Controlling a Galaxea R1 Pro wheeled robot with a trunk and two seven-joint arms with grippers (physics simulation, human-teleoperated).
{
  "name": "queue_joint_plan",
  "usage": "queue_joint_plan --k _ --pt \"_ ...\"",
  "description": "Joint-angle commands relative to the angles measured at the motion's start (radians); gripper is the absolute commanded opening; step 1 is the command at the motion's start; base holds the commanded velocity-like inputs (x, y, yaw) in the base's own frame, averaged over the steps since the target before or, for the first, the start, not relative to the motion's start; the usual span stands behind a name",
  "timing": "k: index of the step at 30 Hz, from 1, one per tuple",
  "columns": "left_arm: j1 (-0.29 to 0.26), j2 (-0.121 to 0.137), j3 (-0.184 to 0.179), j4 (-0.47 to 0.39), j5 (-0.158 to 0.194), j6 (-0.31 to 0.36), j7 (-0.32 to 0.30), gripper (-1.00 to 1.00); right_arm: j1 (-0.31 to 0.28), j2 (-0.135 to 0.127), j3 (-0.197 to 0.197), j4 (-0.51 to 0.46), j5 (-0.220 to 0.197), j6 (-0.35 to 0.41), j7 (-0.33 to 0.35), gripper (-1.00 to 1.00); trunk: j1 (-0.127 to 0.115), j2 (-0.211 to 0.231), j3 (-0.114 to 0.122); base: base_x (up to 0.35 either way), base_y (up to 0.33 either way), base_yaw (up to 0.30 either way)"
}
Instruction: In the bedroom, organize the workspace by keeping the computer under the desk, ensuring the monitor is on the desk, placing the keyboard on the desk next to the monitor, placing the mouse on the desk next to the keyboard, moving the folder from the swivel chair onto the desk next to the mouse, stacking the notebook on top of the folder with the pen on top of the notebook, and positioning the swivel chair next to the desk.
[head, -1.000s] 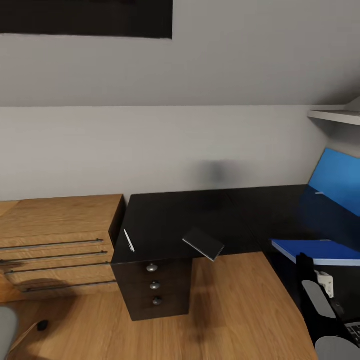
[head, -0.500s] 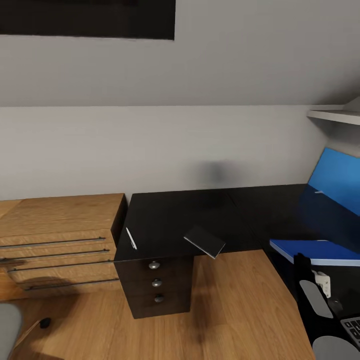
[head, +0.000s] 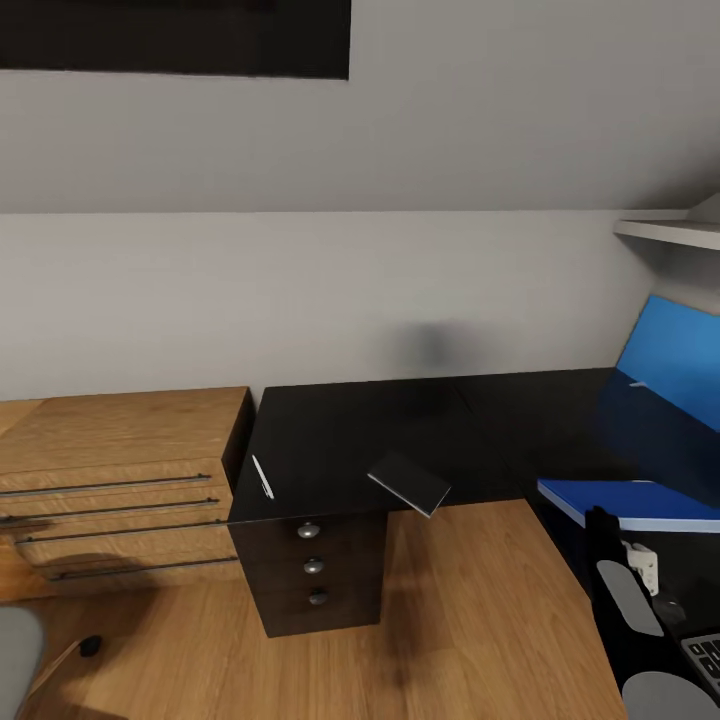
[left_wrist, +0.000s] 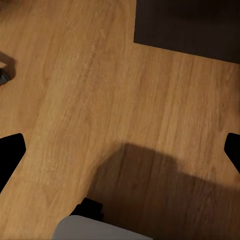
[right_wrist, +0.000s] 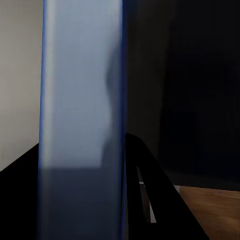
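Right gripper (head: 618, 540), fingers closed on the folder (head: 640, 502), holds it flat above the desk (head: 400, 440). Thick, stiff, light and likely slippery; best gripped at an edge.

No text, label, brand, number or sign can be read anywhere in these views. The keyboard (head: 705, 655) shows only a corner at the edge of the head view, and its keys are too small and blurred to make out any letters. The folder (head: 640, 503) and notebook (head: 409, 482) show plain covers.
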Motion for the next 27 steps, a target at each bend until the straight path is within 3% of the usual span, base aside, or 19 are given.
queue_joint_plan --k 1,6,7,27 --pt "-0.001 0.000 -0.009 0.000 0.005 -0.003 0.008 1.00 0.000 0.000 0.002 -0.001 -0.009 -0.004 -0.003 -1.00 0.000 -0.001 -0.001 0.000 0.000 0.000" --pt "0.000 0.000 -0.009 0.000 0.005 -0.003 0.010 1.00 0.000 -0.002 0.002 -0.001 -0.008 -0.004 -0.004 -1.00 0.000 -0.001 -0.001 0.000 0.000 0.000" --pt "0.000 0.000 -0.009 0.000 0.005 -0.003 0.010 1.00 0.000 -0.001 0.002 -0.001 -0.008 -0.004 -0.004 1.00 0.000 -0.001 -0.001 0.000 0.000 0.000" --pt "-0.001 0.000 -0.007 0.000 0.005 -0.005 0.012 1.00 0.000 -0.002 0.002 -0.003 -0.007 -0.003 -0.004 1.00 0.000 -0.001 -0.001 -0.031 -0.013 0.000"
